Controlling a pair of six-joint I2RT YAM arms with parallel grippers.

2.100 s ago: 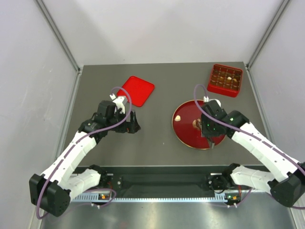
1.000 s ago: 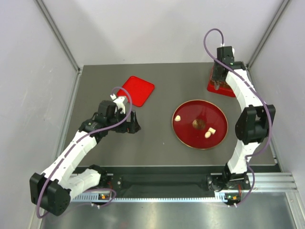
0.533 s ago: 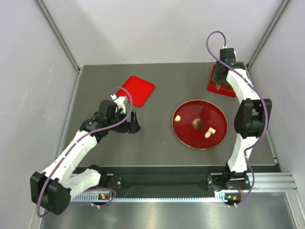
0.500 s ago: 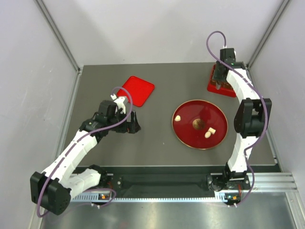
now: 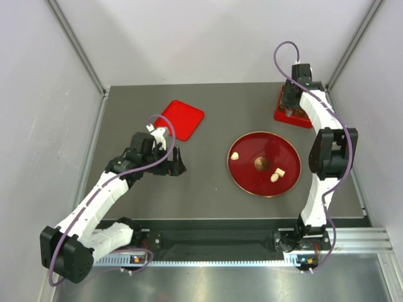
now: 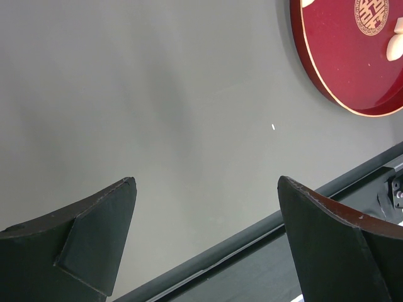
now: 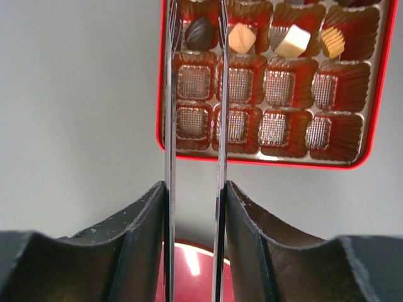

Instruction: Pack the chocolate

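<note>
My right gripper [image 7: 195, 185] is shut on thin metal tongs [image 7: 170, 126], whose two blades reach up over the red compartment box [image 7: 371, 113]. A dark chocolate [image 7: 200, 33] lies in an edge cell between the blade tips. Beside it in the same row sit a tan piece [image 7: 242, 38], a cream cube [image 7: 293, 41] and a ridged gold piece [image 7: 333, 42]. From above, the right gripper [image 5: 291, 104] hangs over the box [image 5: 305, 119]. Cream chocolates [image 5: 235, 155] [image 5: 277, 175] rest on the red plate [image 5: 252, 179]. My left gripper [image 5: 173, 162] [image 6: 206, 182] stands open and holds nothing.
The box's red lid [image 5: 182, 119] lies flat at the back left, just behind the left gripper. The red plate [image 6: 340, 69] with cream pieces [image 6: 395, 44] shows at the left wrist view's upper right. Grey walls close in the table on both sides.
The right arm swung with the tongs from the plate to the box at the back right and has stayed over it. The left arm has not moved.
</note>
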